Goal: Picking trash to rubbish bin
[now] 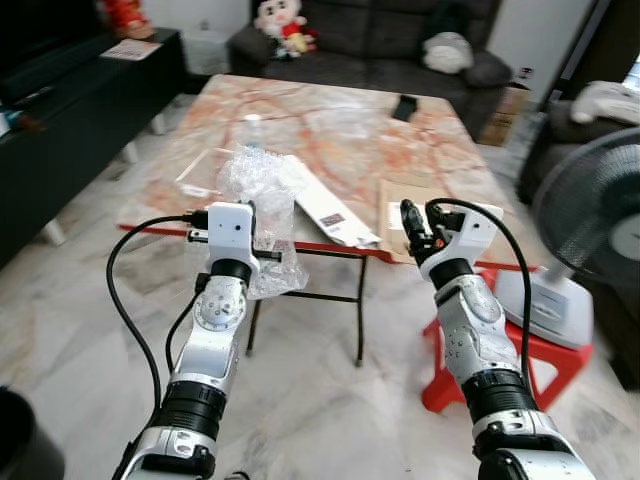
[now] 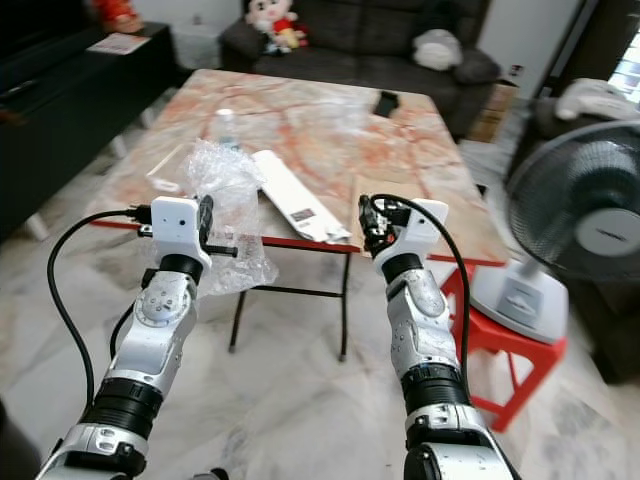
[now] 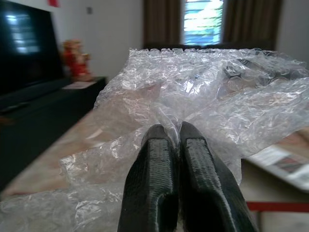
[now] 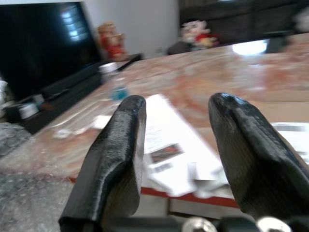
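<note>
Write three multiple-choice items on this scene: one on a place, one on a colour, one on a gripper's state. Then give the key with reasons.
1. Where does the long white flat packet lie?
A. on the floor
B. on the marble-patterned table, near its front edge
C. on the sofa

2. What colour is the low plastic stool beneath the white standing fan?
A. red
B. blue
C. green

3. How is the left gripper?
A. open and empty
B. shut on the crumpled clear bubble wrap
C. shut on a bottle

Key: 1 B, the packet rests on the tabletop near the red-trimmed front edge. 2 A, the stool is plainly red. 3 B, the left wrist view shows the fingers pinched together on the wrap.
</note>
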